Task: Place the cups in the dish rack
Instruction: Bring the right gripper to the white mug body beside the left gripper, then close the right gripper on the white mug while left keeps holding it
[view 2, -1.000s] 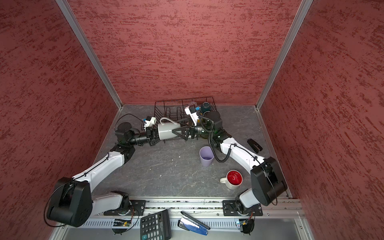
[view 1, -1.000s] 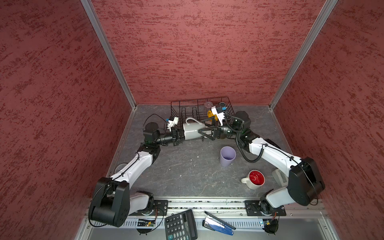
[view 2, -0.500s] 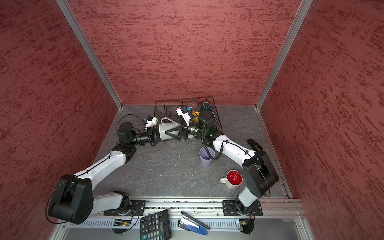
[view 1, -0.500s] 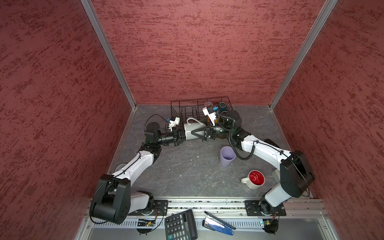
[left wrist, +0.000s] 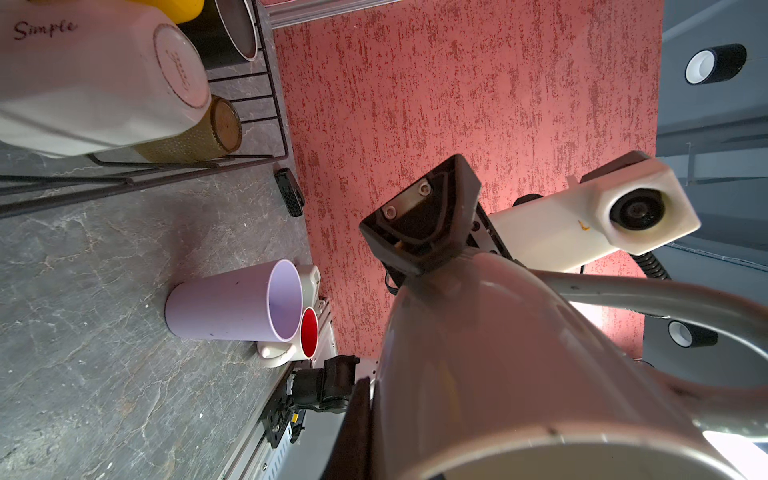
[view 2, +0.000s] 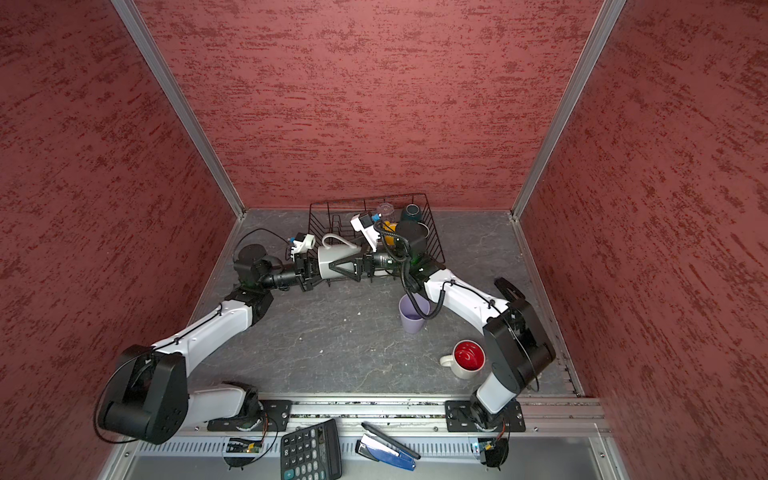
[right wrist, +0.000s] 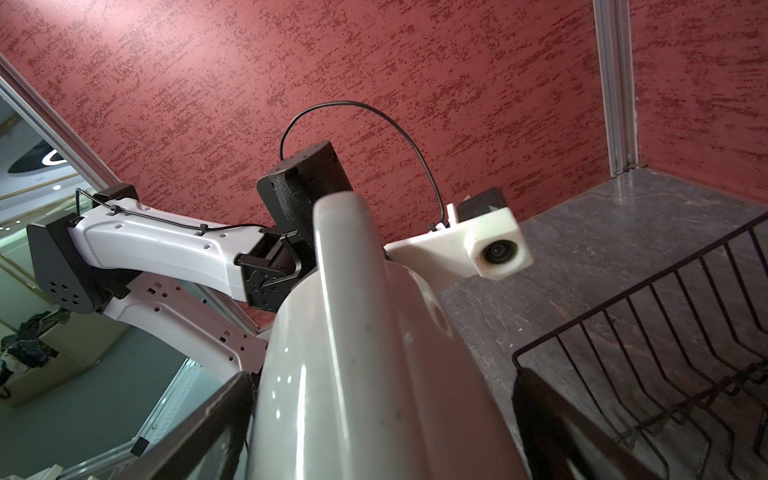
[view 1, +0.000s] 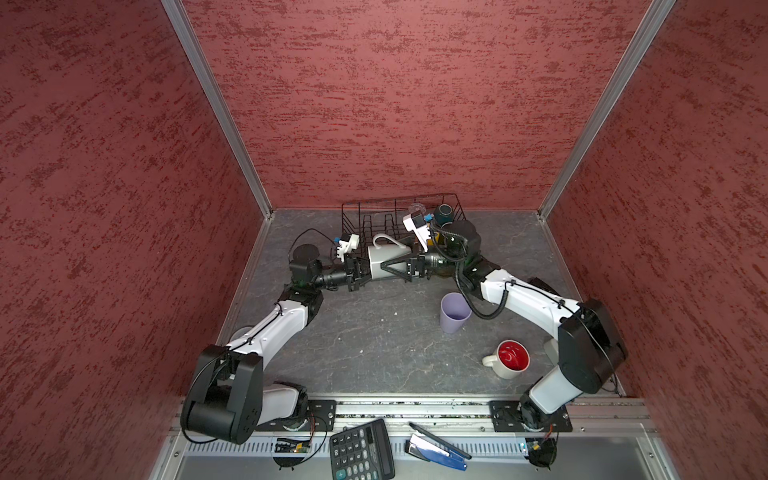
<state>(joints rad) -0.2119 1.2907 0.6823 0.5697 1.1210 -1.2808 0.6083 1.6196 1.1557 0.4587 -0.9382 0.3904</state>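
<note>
The left fingers (view 1: 361, 271) are pinched shut on the rim of a grey mug (view 1: 382, 253). The mug is held on its side off the surface (view 1: 374, 332), handle up, just beside the front left corner of the rack (view 1: 374, 201). From the mug's base end, the right fingers (view 1: 385, 266) stand spread wide on either side of its body. Whether they press it cannot be told. The rack sits at the back of the surface, and both top views show a clear glass (view 1: 415, 208), a teal mug (view 1: 444, 212) and a yellow mug (view 2: 390, 227) in its right half. The left wrist view also shows a white mug (left wrist: 95, 75), an olive glass (left wrist: 195, 137) and a black mug (left wrist: 232, 29) there. At right, 2 cups stand upright on the surface: a lavender tumbler (view 1: 454, 311) and, nearer the front, a red-lined mug (view 1: 509, 358).
</note>
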